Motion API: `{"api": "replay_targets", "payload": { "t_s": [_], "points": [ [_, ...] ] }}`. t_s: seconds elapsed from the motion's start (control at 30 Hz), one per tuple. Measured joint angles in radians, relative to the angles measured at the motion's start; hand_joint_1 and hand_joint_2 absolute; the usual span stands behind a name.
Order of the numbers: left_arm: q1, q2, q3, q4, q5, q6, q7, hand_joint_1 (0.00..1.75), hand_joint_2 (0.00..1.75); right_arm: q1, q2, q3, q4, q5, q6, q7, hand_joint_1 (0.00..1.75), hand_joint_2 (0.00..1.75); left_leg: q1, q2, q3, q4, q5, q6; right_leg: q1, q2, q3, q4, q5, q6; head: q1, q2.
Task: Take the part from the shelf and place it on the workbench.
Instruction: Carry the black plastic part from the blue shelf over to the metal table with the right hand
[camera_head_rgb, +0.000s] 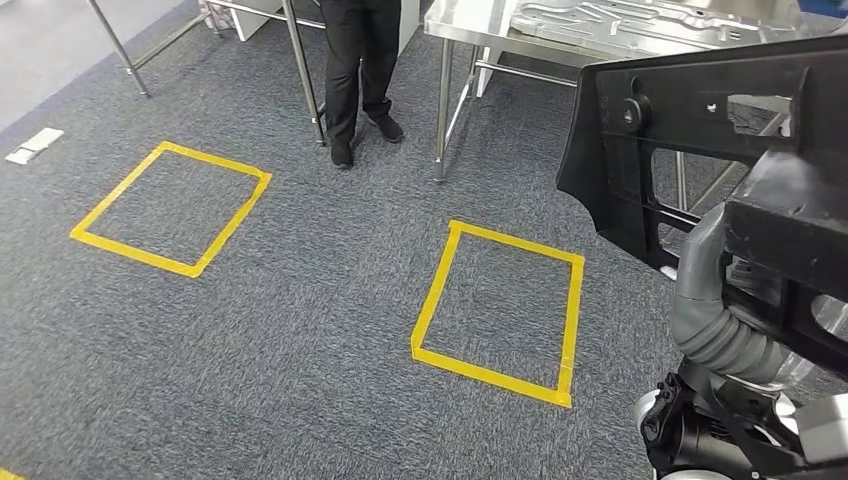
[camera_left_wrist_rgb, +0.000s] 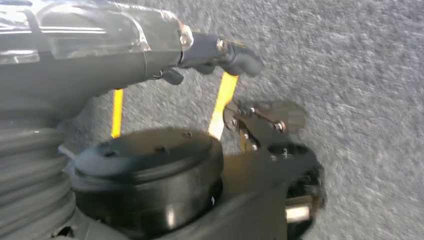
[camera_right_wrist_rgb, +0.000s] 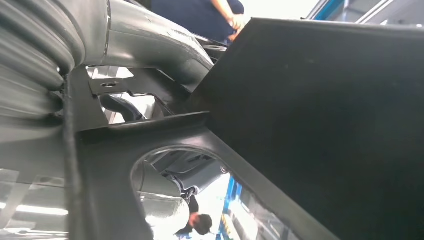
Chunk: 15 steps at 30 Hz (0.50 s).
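Black part (camera_head_rgb: 690, 120) up in the air on the robot's right side, over the grey carpet (camera_head_rgb: 300, 330), not resting on any table. Held there by the right hand (camera_right_wrist_rgb: 150, 50), with the thick grey thumb lying across the part's top edge and pressed tight on it; the other fingers tucked behind the part and hard to see. Big flat black side of the part very close in the right wrist view, with a round hole cut in its frame. Left hand (camera_left_wrist_rgb: 165, 50) hanging low over the carpet, thumb and darker fingers apart, nothing between them, a bit blurry. On the carpet just ahead, a yellow tape square (camera_head_rgb: 432, 300). Further off to the left, a second yellow tape square (camera_head_rgb: 232, 225), well apart from the first. Beyond the squares, a person (camera_head_rgb: 360, 70) in dark trousers and dark shoes, standing between two metal tables. Furthest back on the right, a shiny metal workbench (camera_head_rgb: 470, 25) with a silver pressed sheet (camera_head_rgb: 620, 20) lying on top.
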Motion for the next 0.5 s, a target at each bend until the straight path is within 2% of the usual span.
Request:
{"api": "replay_targets", "payload": {
  "t_s": [0.03,0.07,0.13,0.17,0.2,0.23,0.27,0.3,0.33,0.37,0.4,0.43,0.5],
  "points": [
    [-0.001,0.0,0.001,0.0,0.001,-0.001,0.0,0.0,1.75,0.0,0.0,0.0,0.001,0.001,0.0,0.0,1.75,1.75,0.001,0.015,0.005,-0.004,-0.001,0.006,0.001,-0.005,-0.003,0.003,-0.003,0.005,0.002,0.0],
    [-0.001,0.0,0.002,0.0,0.003,-0.003,0.0,0.0,1.75,-0.002,0.0,0.001,0.002,0.001,0.0,0.0,1.75,1.75,0.002,0.034,0.01,-0.008,-0.002,0.012,0.003,-0.027,-0.012,0.023,-0.013,0.009,0.007,0.0],
    [-0.001,-0.001,0.005,0.0,0.007,-0.007,0.0,0.0,1.75,-0.007,0.001,0.003,0.005,0.003,0.0,0.001,1.75,1.75,-0.001,0.072,0.019,-0.013,-0.007,0.022,0.007,-0.098,-0.063,0.12,-0.06,0.017,0.021,0.0],
    [0.001,-0.001,0.007,0.0,0.009,-0.008,0.001,0.0,1.75,-0.008,0.002,0.004,0.007,0.004,0.0,0.002,1.75,1.75,-0.003,0.093,0.022,-0.014,-0.01,0.025,0.007,-0.121,-0.099,0.185,-0.086,0.021,0.028,0.0],
    [0.002,-0.001,0.009,0.0,0.01,-0.008,0.001,0.0,1.75,-0.006,0.002,0.006,0.009,0.004,0.0,0.003,1.75,1.75,-0.004,0.112,0.024,-0.014,-0.014,0.026,0.006,-0.132,-0.129,0.238,-0.101,0.022,0.032,0.0],
    [0.003,0.0,0.01,0.001,0.011,-0.008,0.001,0.0,1.75,-0.004,0.003,0.007,0.011,0.005,0.0,0.004,1.75,1.75,-0.006,0.129,0.027,-0.014,-0.018,0.026,0.006,-0.137,-0.146,0.263,-0.1,0.023,0.036,0.0],
    [0.002,0.0,0.01,0.001,0.012,-0.008,0.002,0.0,1.75,-0.003,0.003,0.008,0.013,0.006,0.0,0.006,1.75,1.75,-0.007,0.145,0.031,-0.014,-0.022,0.026,0.007,-0.14,-0.143,0.252,-0.079,0.021,0.04,0.0],
    [0.001,-0.001,0.01,0.001,0.013,-0.008,0.002,0.0,1.75,-0.002,0.003,0.01,0.015,0.007,0.0,0.007,1.75,1.75,-0.009,0.158,0.037,-0.014,-0.026,0.024,0.008,-0.147,-0.122,0.206,-0.043,0.016,0.043,0.0],
    [-0.001,-0.002,0.01,0.001,0.013,-0.008,0.002,0.0,1.75,-0.002,0.003,0.011,0.015,0.008,0.0,0.008,1.75,1.75,-0.011,0.17,0.043,-0.015,-0.031,0.023,0.012,-0.162,-0.091,0.14,-0.007,0.008,0.047,0.0],
    [-0.003,-0.003,0.01,0.0,0.013,-0.008,0.003,0.0,1.75,-0.003,0.003,0.012,0.016,0.008,0.0,0.009,1.75,1.75,-0.013,0.18,0.049,-0.016,-0.035,0.02,0.018,-0.181,-0.06,0.079,0.018,0.0,0.048,0.0],
    [-0.004,-0.005,0.011,0.0,0.013,-0.008,0.004,0.0,1.75,-0.003,0.003,0.013,0.016,0.009,0.0,0.009,1.75,1.75,-0.015,0.189,0.052,-0.017,-0.039,0.017,0.024,-0.198,-0.038,0.034,0.03,-0.008,0.049,0.0],
    [-0.005,-0.006,0.011,0.0,0.013,-0.008,0.005,0.0,1.75,-0.003,0.003,0.014,0.017,0.009,0.0,0.009,1.75,1.75,-0.017,0.197,0.055,-0.018,-0.041,0.013,0.029,-0.208,-0.027,0.011,0.029,-0.014,0.049,0.0],
    [-0.006,-0.008,0.011,0.0,0.013,-0.008,0.007,0.0,1.75,0.0,0.003,0.015,0.017,0.01,0.0,0.01,1.75,1.75,-0.02,0.212,0.063,-0.025,-0.044,0.003,0.031,-0.197,-0.023,0.0,0.025,-0.021,0.048,0.0]
  ]
}}
